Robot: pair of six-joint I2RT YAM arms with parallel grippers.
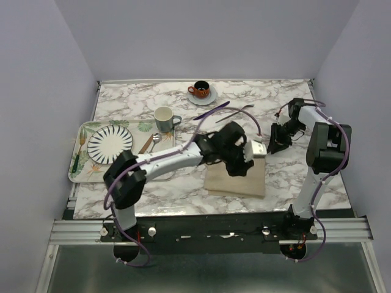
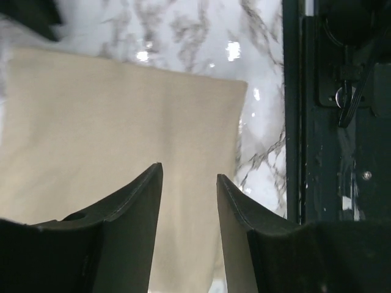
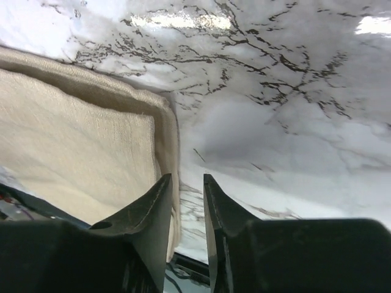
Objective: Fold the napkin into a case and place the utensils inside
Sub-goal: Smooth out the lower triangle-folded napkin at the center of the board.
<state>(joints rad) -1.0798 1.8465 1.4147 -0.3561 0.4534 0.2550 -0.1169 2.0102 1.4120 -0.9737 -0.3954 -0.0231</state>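
The napkin (image 1: 239, 180) lies flat as a folded tan square right under the left gripper (image 2: 189, 172), whose fingers stand half apart with nothing between them. The right gripper (image 3: 186, 178) sits just beside the napkin's edge, fingers a little apart and empty too. I think another fold comes next, so each gripper should go down to an edge, pinch only the top cloth and lift slowly, while the purple knife (image 1: 211, 111) and the fork (image 1: 235, 112) lie beyond both grippers.
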